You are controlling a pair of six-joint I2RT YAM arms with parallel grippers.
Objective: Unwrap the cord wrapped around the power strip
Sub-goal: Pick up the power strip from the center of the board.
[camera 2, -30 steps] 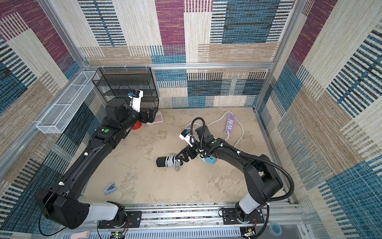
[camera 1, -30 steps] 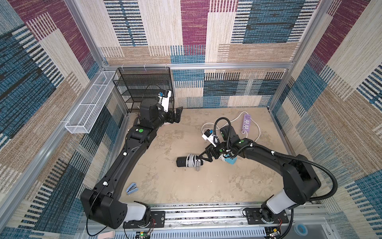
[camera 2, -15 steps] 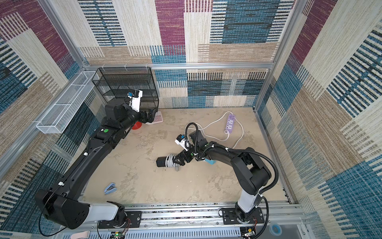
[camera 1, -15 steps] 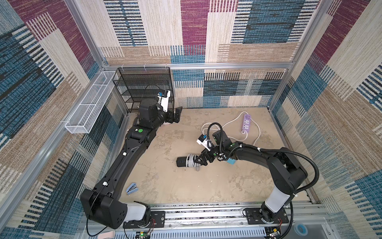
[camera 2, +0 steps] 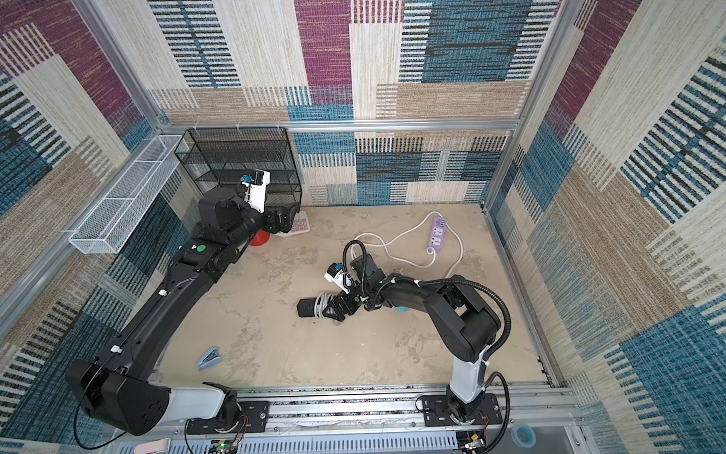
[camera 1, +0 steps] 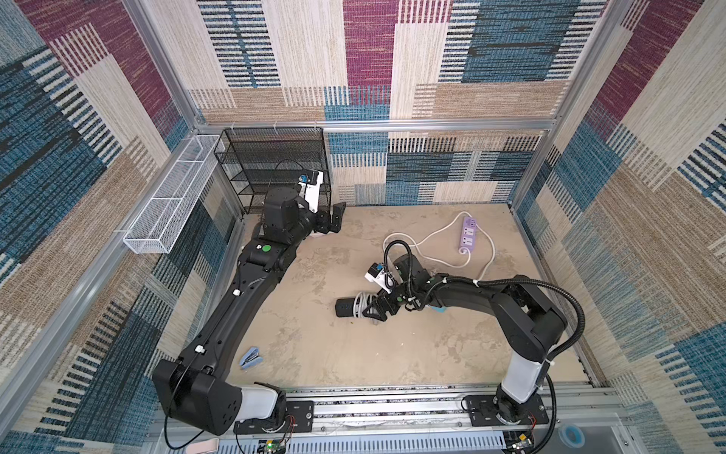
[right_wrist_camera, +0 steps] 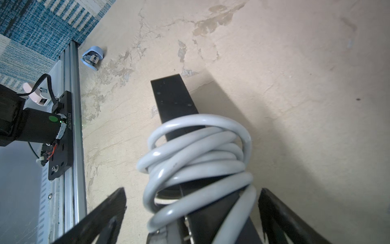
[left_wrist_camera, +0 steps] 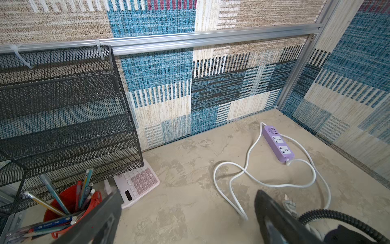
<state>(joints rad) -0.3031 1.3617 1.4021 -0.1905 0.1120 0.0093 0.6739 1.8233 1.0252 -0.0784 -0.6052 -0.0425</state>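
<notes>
Right gripper (right_wrist_camera: 192,193), jaws spread and empty, is straddling the cord (right_wrist_camera: 196,152) coiled round the black power strip (right_wrist_camera: 173,95), which is lying centrally on the table (camera 1: 314,353), long axis running left to right; left gripper (camera 1: 334,222), likewise spread, is hovering well apart.

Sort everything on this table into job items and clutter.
Job: black power strip, grey cord wrapped around it, right gripper open astride it.
Lying about: purple power strip, blue stapler, calculator, red pencil cup, mesh rack.
</notes>
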